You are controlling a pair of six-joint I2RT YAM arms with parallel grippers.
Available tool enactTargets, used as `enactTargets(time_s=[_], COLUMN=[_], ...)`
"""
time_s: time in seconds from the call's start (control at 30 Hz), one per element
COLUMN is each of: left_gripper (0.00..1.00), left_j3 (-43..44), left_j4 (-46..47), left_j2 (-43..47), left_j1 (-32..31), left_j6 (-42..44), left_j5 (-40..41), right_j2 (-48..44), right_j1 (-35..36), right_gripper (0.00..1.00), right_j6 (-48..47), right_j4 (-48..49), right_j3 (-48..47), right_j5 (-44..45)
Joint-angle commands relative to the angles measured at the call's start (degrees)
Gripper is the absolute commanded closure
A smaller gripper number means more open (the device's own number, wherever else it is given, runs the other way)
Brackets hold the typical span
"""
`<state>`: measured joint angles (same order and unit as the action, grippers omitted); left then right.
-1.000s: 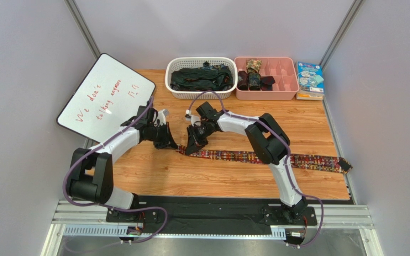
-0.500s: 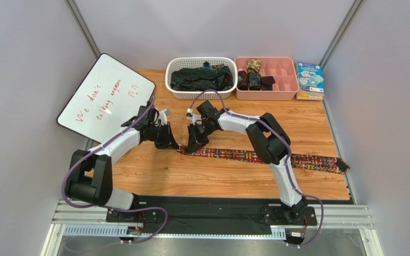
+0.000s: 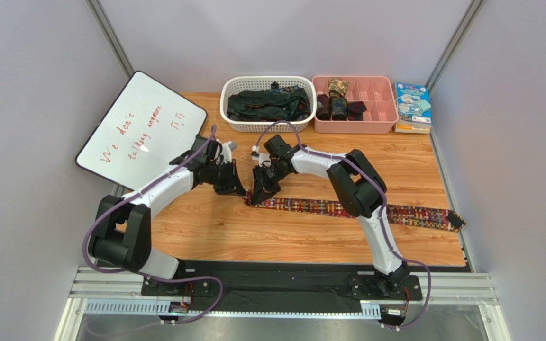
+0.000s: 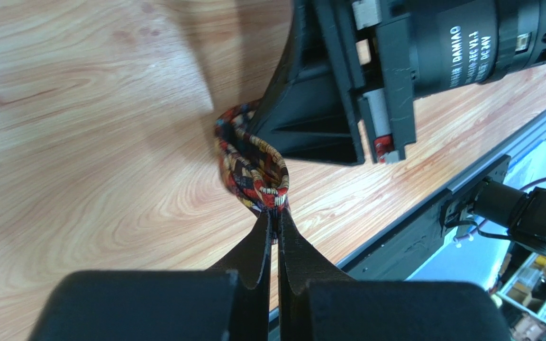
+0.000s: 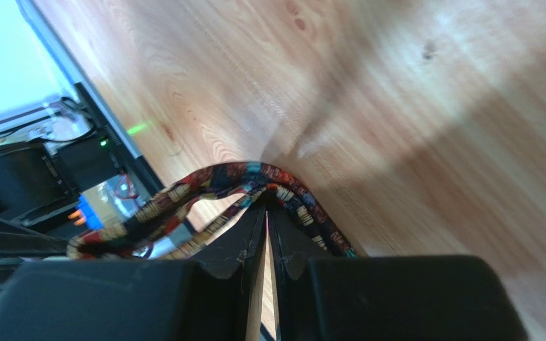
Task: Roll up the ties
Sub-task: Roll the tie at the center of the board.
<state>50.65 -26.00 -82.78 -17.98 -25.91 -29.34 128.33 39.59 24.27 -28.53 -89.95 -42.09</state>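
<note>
Tie (image 3: 304, 206), the busy red-and-yellow patterned one, lies flat in a long strip across the table (image 3: 254, 241), running from mid-table out to the right edge, where its end reaches the rim. Its left end is lifted and folded back into a small loop (image 4: 254, 167), and both grippers meet there, just beside each other. The left gripper (image 4: 276, 213) is fully closed, its fingertips pinching the near tip of the loop. The right gripper (image 5: 265, 206) stands on the far side of the loop, jaws almost together with only a thin slit between them, the fold of the tie (image 5: 212, 181) wrapped over and nipped at its fingertips. The right arm reaches over the strip from the near side, hiding a short stretch of it. Along the far edge sit a white basket (image 3: 269, 126) of dark ties (image 3: 269, 105), a pink tray (image 3: 354, 128) with rolled ties (image 3: 336, 99) in its left compartments, and some books (image 3: 412, 105). A whiteboard (image 3: 140, 128) leans at the left.
</note>
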Motion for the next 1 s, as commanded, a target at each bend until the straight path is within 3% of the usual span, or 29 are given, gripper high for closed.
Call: enactTargets(time_s=[0.0,0.4,0.73,0.97], left_gripper=[1.00,1.00,1.00,0.83], left_j3=[2.7,3.4,4.7,6.1], left_j4=[1.4,3.7,4.9,5.3], left_j2=[-3.4,-8.3,-10.8,-13.6], left_j1=[-2.1,-4.4,-6.1,-6.3], left_j6=[-2.7,-5.1,-6.9,-7.0], left_j5=[1.3,2.2,2.4,1.5], right_j2=[0.6,-11.9,-12.8,-10.5], right_j1=[0.3,-2.8,-3.7,-3.8], right_gripper=[0.86,0.79,0.68,0.60], right_j6=[0.8,-6.3,-2.7,-0.8], right_j4=[1.2,-7.9,-4.6,-1.6], right_j3=[-1.5,5.0,8.0,8.1], right_j5=[0.0,-1.3,-4.0,-4.2])
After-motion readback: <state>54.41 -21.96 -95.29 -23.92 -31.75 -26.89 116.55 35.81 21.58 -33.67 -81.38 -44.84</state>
